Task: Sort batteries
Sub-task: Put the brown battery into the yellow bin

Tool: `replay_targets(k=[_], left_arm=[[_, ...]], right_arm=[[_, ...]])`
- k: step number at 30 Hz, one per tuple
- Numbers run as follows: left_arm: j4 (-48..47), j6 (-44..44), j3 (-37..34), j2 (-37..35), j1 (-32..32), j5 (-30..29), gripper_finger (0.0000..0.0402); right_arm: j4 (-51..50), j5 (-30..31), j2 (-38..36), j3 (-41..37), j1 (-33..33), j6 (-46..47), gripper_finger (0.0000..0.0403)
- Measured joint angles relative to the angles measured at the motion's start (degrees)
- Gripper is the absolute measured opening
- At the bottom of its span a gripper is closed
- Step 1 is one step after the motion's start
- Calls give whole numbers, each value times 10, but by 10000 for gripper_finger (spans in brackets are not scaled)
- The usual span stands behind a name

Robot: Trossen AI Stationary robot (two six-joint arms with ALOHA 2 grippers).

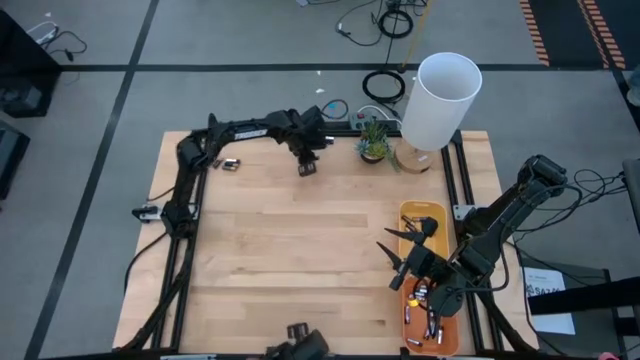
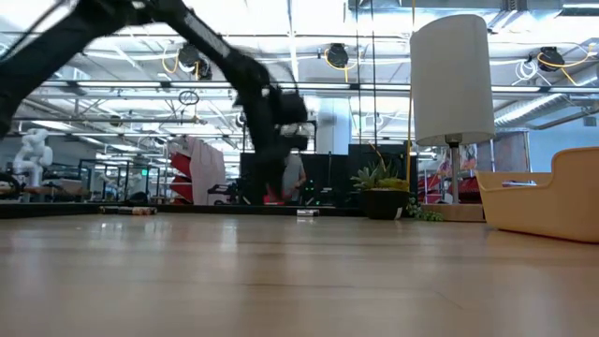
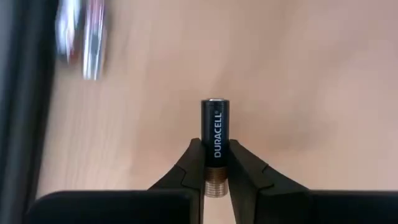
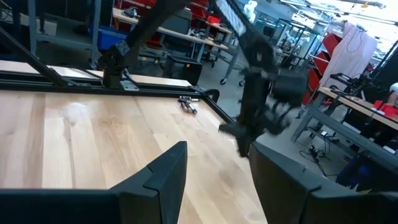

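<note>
The left end effector (image 3: 215, 163) was clenched on a black battery (image 3: 214, 134) at the table's (image 1: 300, 250) far edge. The right end effector (image 1: 408, 252) hovered released beside the orange tray (image 1: 447, 330), which held more batteries (image 1: 422, 312).

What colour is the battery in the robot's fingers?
The battery is black with a copper-coloured end, seen best in the left wrist view.

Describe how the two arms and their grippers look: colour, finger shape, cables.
Both arms are dark, near-black, jointed links. The left gripper has two matte black fingers tapering to narrow wedge-like tips. The right gripper has two broader black fingers with flat, angled faces. Dark cables trail beside the right arm and along the left arm.
</note>
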Motion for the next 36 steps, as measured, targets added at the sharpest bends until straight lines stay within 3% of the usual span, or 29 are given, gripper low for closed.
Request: replay_targets(k=[2,5,8,10,12,19,25,29,33,36], left_arm=[[10,0,2,-29,-10,43,43],[35,-1,2,-59,-30,152,43],[103,-20,-2,-78,-67,286,43],[181,-54,-12,-79,-98,331,43],[244,-95,-25,-72,-132,327,43],[507,-165,-25,12,-270,229,43],[671,-200,26,132,-314,119,43],[687,-279,132,212,-308,121,43],[595,-321,249,275,-306,134,43],[534,-318,298,297,-314,139,44]], right_arm=[[0,0,0,0,0,-2,167],[1,0,0,0,2,-6,167],[3,0,-4,0,7,-16,167],[4,0,-8,0,13,-19,167],[4,0,-14,0,18,-19,167],[9,0,-29,0,28,-19,167],[26,0,-29,0,28,-32,167],[78,0,-29,0,28,-80,167],[147,0,-29,0,28,-146,167],[183,0,-29,0,28,-185,167]])
